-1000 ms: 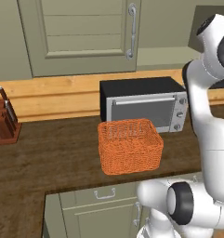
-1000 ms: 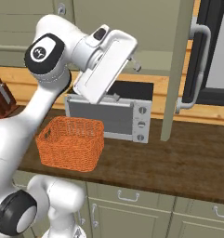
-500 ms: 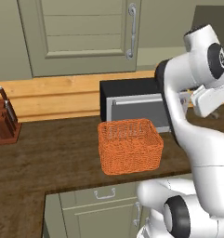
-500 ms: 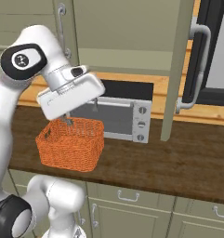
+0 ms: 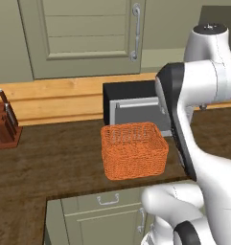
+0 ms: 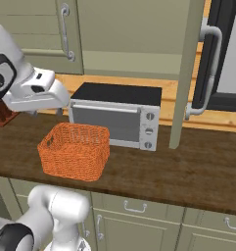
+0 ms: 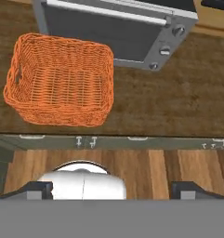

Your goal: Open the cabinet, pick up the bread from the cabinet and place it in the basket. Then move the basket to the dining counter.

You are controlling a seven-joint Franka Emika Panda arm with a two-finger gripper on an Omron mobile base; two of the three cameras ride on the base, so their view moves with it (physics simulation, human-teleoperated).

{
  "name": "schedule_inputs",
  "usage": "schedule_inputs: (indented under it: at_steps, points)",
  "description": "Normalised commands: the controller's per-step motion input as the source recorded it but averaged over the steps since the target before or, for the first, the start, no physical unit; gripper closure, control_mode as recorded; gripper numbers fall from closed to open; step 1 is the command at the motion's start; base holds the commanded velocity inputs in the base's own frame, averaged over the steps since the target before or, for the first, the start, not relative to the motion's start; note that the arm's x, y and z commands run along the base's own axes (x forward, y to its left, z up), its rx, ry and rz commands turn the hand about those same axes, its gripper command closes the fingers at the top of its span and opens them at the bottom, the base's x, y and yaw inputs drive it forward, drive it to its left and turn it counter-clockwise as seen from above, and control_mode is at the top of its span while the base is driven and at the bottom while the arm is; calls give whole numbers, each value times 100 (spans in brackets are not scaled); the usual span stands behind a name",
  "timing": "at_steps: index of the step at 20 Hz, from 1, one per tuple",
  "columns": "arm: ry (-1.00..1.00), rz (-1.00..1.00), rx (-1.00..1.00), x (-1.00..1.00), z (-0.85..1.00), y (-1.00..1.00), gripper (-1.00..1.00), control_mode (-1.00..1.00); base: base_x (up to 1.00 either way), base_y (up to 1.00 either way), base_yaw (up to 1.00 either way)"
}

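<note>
The orange wicker basket (image 5: 133, 149) (image 6: 74, 150) (image 7: 61, 80) stands empty on the dark wood worktop, just in front of the toaster oven. The cabinet's left door (image 5: 88, 36) is closed. Its right door (image 6: 187, 73) stands open, seen edge-on, with its curved handle (image 6: 206, 73) facing right. My gripper (image 7: 112, 189) looks straight down from high above the worktop's front edge, open, its fingertips (image 7: 38, 189) far apart with nothing between them. My hand (image 6: 38, 93) hovers off to one side of the basket. The bread and the dining counter are out of view.
A silver and black toaster oven (image 6: 117, 115) (image 7: 118, 25) sits against the wooden back wall. A knife block (image 5: 4, 125) stands at the far left of the worktop (image 5: 50, 162). Grey-green drawers (image 6: 134, 215) run below the front edge, and wood floor (image 7: 146, 165) lies beneath.
My arm has swung to the left, still high above the worktop. The basket and both doors have stayed put.
</note>
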Motion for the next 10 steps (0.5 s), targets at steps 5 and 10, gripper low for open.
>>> schedule_inputs:
  at_steps: [5,10]
  points:
    - [-81,-12,3,35,74,37,-100,-100,0,0,0]
    - [-79,-7,11,72,100,38,-100,-100,0,0,0]
